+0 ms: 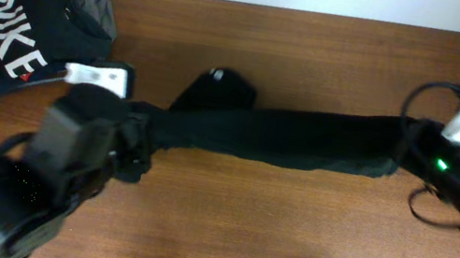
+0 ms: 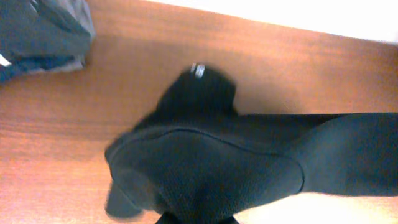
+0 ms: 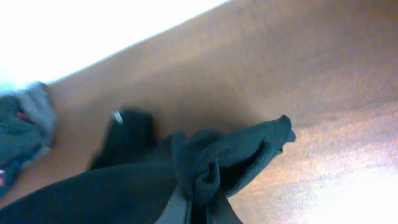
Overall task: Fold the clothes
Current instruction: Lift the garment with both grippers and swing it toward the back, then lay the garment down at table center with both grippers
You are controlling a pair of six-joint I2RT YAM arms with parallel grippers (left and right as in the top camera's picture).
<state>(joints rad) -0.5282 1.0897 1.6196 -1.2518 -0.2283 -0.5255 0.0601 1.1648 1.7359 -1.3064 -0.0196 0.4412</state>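
A black T-shirt [image 1: 285,137] is gathered into a long dark band over a wooden table [image 1: 286,243], stretched from one pair of jaws to the other. The left gripper [image 1: 135,141] has its jaws pinched closed on one end of the band, with the collar part and its small white mark [image 1: 216,73] just beyond those jaws, while the right gripper [image 1: 410,142] has its jaws pinched closed on a bunched fold at the opposite end. A dark garment with white NIKE lettering [image 1: 9,38] lies well apart from both pairs of jaws, out past the left gripper.
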